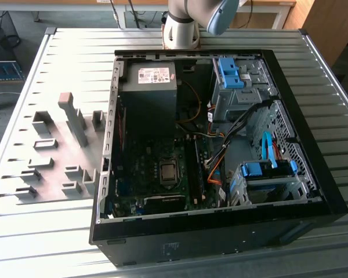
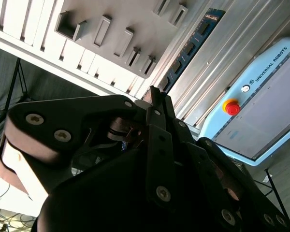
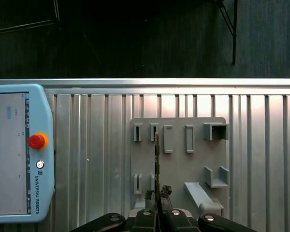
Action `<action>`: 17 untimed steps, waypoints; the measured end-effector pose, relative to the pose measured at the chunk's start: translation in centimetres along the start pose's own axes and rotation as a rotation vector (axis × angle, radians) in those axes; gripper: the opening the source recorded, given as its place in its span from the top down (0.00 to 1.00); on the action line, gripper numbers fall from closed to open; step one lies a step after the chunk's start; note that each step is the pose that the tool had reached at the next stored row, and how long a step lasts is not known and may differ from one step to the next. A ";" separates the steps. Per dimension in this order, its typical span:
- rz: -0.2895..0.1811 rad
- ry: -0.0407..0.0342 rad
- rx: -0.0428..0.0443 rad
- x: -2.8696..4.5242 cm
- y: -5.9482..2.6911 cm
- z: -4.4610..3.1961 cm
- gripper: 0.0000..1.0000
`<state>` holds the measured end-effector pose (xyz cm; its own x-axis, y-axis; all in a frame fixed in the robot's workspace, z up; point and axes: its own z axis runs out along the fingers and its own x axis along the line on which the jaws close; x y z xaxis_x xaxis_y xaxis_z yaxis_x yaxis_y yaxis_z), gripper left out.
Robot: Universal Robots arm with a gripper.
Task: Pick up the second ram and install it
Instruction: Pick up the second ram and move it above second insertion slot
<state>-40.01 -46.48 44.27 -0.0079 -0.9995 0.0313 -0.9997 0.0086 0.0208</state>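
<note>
The second ram [image 2: 189,47] is being gripped edge-on between the closed fingers [image 2: 166,108] of the gripper [image 3: 157,192], hanging over the grey fixture plate [image 3: 179,162] near the table [image 3: 96,145] edge.

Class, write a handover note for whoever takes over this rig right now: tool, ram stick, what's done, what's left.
Tool: shut on the second ram, which juts out ahead of it.
Where: held above the grey holder plate on the slatted table, teach pendant alongside; the open computer case sits to the exterior view's right of the plate.
Done: pick-up.
Left: installing it in the case.
</note>
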 end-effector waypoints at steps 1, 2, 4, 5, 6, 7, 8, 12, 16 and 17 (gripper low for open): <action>0.000 -0.0001 0.0001 0.00 -0.10 0.00 0.86; 0.000 0.0000 0.0000 0.00 -0.19 -0.01 0.86; 0.000 -0.0001 0.0001 0.00 -0.32 0.00 0.86; 0.000 0.0000 0.0001 0.00 -0.39 0.00 0.86; 0.000 0.0000 0.0001 0.00 -0.46 0.00 0.86; 0.000 0.0000 0.0000 0.00 -0.52 -0.01 0.86; 0.000 0.0000 0.0000 -0.01 -0.57 -0.01 0.86; 0.000 0.0000 0.0001 -0.01 -0.76 -0.01 0.86; 0.000 0.0000 0.0001 -0.01 -0.97 -0.02 0.86; 0.000 -0.0001 0.0001 -0.01 -1.02 -0.02 0.86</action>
<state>-38.99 -46.48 44.26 -0.0080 -0.9995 0.0312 -0.9997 0.0086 0.0208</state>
